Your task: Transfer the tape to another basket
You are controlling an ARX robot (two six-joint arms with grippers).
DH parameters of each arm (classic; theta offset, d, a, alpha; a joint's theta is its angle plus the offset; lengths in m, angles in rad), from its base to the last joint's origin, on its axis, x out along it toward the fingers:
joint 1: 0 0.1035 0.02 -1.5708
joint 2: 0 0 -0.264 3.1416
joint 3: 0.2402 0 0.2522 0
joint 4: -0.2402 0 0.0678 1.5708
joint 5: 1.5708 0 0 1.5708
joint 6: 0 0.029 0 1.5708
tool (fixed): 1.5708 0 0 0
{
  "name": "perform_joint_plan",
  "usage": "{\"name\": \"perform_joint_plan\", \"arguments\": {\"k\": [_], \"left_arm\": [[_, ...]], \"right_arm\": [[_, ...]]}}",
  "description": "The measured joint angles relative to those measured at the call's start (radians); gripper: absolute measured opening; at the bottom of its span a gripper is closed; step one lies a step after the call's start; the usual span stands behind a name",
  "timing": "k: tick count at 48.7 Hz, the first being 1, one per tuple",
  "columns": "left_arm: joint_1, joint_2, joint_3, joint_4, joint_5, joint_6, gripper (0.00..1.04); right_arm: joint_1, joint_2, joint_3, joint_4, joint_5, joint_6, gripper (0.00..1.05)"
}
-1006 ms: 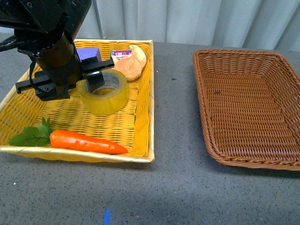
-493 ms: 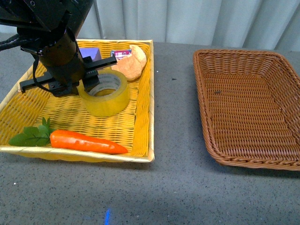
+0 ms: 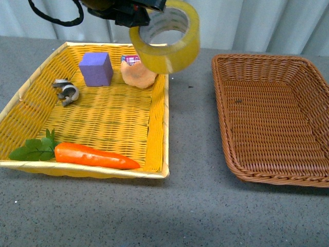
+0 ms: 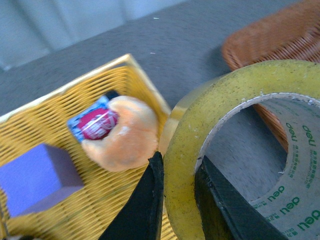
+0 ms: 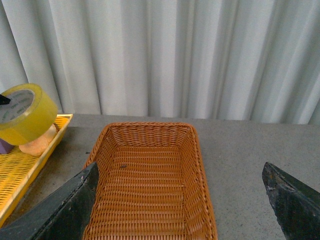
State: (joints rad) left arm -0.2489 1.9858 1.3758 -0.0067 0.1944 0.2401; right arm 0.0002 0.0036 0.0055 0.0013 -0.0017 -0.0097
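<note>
The tape [image 3: 165,37] hangs in the air, clear of the bench [image 3: 190,206], and the left jaws are clenched on its wall. In the left wrist view one black finger [image 4: 142,210] presses on the outside of the yellow roll, and the other finger is inside the white printed core, so the wall of the tape [image 4: 235,80] stands between them. In the front view the roll is tilted, with its opening turned partly upward. It shows above the far right corner of the yellow basket [image 3: 103,118], over the bun [image 3: 138,77], and apart from the brown basket [image 3: 267,118], which has nothing inside. The right jaws are released: their dark fingers [image 5: 65,210] stand wide apart at the lower edge of the right wrist view, with the brown basket [image 5: 150,185] between them and the tape [image 5: 22,114] off to one side. In the yellow basket lie a purple block [image 3: 96,68], a small red and blue packet [image 3: 132,59] touching the bun, a grey-black clip [image 3: 66,91] and a carrot [image 3: 95,156] with green leaves. The bench is grey and speckled. Behind it hangs a pale pleated curtain [image 5: 175,55].
</note>
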Motion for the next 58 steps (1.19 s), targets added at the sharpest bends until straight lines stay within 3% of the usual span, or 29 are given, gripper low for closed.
{"name": "perform_joint_plan", "arguments": {"k": [9, 16, 39, 43, 48, 53, 58], "left_arm": [[-0.082, 0.040, 0.131, -0.078, 0.166, 0.276, 0.15], [-0.124, 0.053, 0.177, -0.103, 0.280, 0.371, 0.15], [-0.177, 0.100, 0.251, -0.197, 0.291, 0.570, 0.15], [-0.175, 0.100, 0.251, -0.197, 0.290, 0.572, 0.15], [-0.175, 0.100, 0.251, -0.196, 0.289, 0.575, 0.15], [-0.175, 0.100, 0.251, -0.197, 0.288, 0.576, 0.15], [-0.174, 0.100, 0.251, -0.196, 0.288, 0.576, 0.15]], "right_arm": [[0.000, 0.000, 0.000, 0.000, 0.000, 0.000, 0.96], [0.000, 0.000, 0.000, 0.000, 0.000, 0.000, 0.96], [-0.001, 0.001, 0.000, -0.001, -0.005, -0.003, 0.96], [-0.061, 0.067, 0.043, -0.114, -0.191, -0.088, 0.96], [-0.108, 0.218, 0.095, -0.142, -0.354, -0.179, 0.96], [-0.102, 0.443, 0.230, -0.076, -0.389, -0.188, 0.96], [-0.069, 0.659, 0.379, -0.050, -0.348, -0.156, 0.96]]}}
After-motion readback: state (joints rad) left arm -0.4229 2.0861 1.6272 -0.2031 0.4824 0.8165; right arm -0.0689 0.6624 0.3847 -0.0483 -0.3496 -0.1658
